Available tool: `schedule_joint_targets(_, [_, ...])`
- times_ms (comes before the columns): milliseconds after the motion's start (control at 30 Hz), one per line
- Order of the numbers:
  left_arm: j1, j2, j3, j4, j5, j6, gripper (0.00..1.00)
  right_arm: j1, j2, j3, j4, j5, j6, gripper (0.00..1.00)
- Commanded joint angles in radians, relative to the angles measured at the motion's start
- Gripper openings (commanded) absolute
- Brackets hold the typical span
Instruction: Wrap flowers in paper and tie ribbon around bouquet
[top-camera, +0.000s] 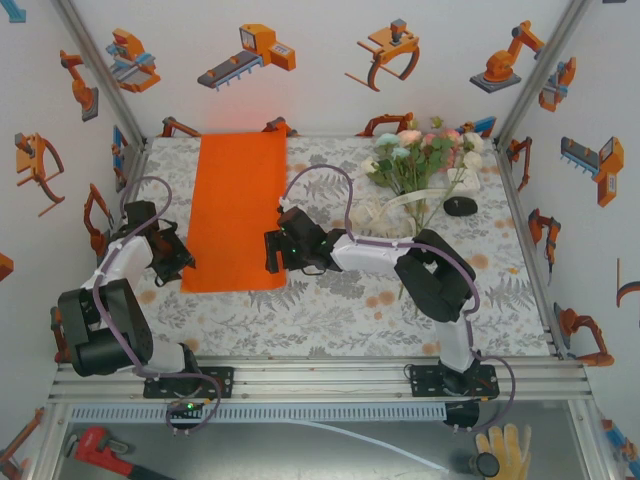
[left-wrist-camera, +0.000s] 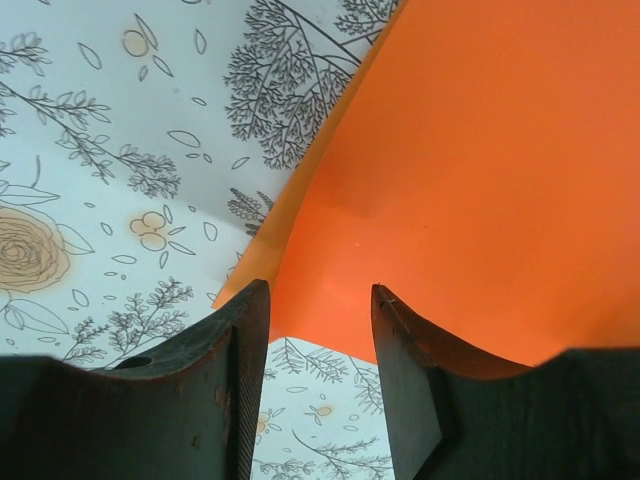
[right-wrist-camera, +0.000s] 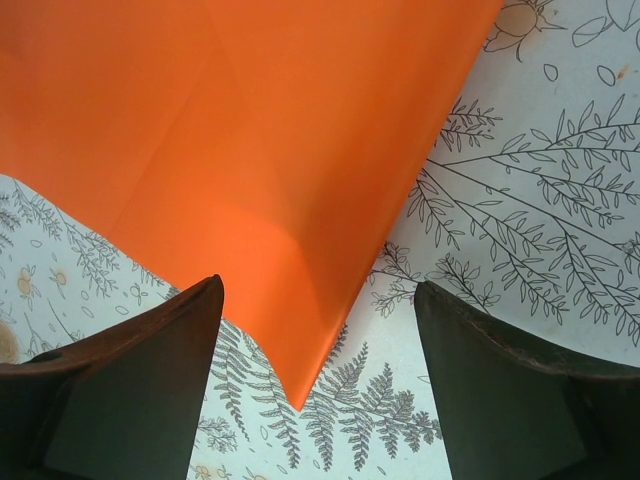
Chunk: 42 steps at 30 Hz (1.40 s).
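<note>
I see the table under a pale cloth (top-camera: 330, 310) printed with grey leaves and orange blooms, closed in by white walls with orange robot stickers (top-camera: 250, 55). The paper (top-camera: 238, 210) lies flat on the left half, its long side running away from the arms. The flowers (top-camera: 420, 155) rest at the far right, with the ribbon (top-camera: 400, 210) looped just below them.

My left gripper (top-camera: 180, 255) sits at the sheet's near left corner, jaws parted, with the orange edge in the gap on its wrist camera (left-wrist-camera: 320, 300). The right gripper (top-camera: 272, 250) is at the near right corner, jaws spread wide above it (right-wrist-camera: 318, 290).

A red wrench (top-camera: 95, 445) and a yellow glove (top-camera: 505, 450) lie below the table's rail.
</note>
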<state>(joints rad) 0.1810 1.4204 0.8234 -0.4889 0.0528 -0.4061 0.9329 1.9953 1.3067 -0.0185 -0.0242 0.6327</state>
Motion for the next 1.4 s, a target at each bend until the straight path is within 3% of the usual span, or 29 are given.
schedule_joint_targets(0, [-0.005, 0.002, 0.025, -0.030, 0.074, -0.013, 0.45, 0.000, 0.016, 0.031, -0.012, 0.026, 0.008, 0.70])
schedule_joint_targets(200, [-0.005, 0.050, 0.029, -0.046, 0.115, -0.038, 0.45, -0.002, 0.011, 0.029, -0.014, 0.029, 0.009, 0.70])
schedule_joint_targets(333, [-0.012, 0.073, 0.028, -0.055, 0.082, -0.042, 0.43, 0.000, 0.005, 0.029, -0.013, 0.025, 0.012, 0.70])
schedule_joint_targets(400, [-0.015, 0.067, 0.026, -0.055, 0.074, -0.042, 0.37, -0.002, 0.001, 0.027, -0.016, 0.027, 0.011, 0.70])
schedule_joint_targets(533, [-0.018, 0.044, 0.042, -0.064, 0.076, -0.042, 0.09, -0.002, -0.004, 0.026, -0.015, 0.031, 0.010, 0.71])
schedule_joint_targets(600, [-0.026, 0.019, 0.066, -0.089, 0.063, -0.029, 0.00, -0.002, -0.010, 0.030, -0.018, 0.024, 0.010, 0.74])
schedule_joint_targets(800, [-0.092, -0.153, 0.187, -0.170, -0.029, 0.044, 0.00, -0.053, -0.109, 0.044, -0.122, -0.033, 0.012, 0.85])
schedule_joint_targets(967, [-0.260, -0.191, 0.343, -0.212, -0.081, 0.101, 0.00, -0.074, -0.336, -0.094, -0.068, -0.059, -0.136, 0.85])
schedule_joint_targets(1133, [-0.519, -0.133, 0.496, -0.214, -0.135, 0.041, 0.00, -0.035, -0.518, -0.334, 0.279, -0.105, -0.202, 0.85])
schedule_joint_targets(1267, [-0.674, -0.056, 0.562, -0.207, -0.217, -0.006, 0.00, 0.074, -0.548, -0.394, 0.442, -0.011, -0.286, 0.89])
schedule_joint_targets(1367, [-0.723, -0.024, 0.571, -0.183, -0.237, -0.025, 0.00, 0.111, -0.499, -0.396, 0.546, 0.038, -0.277, 0.89])
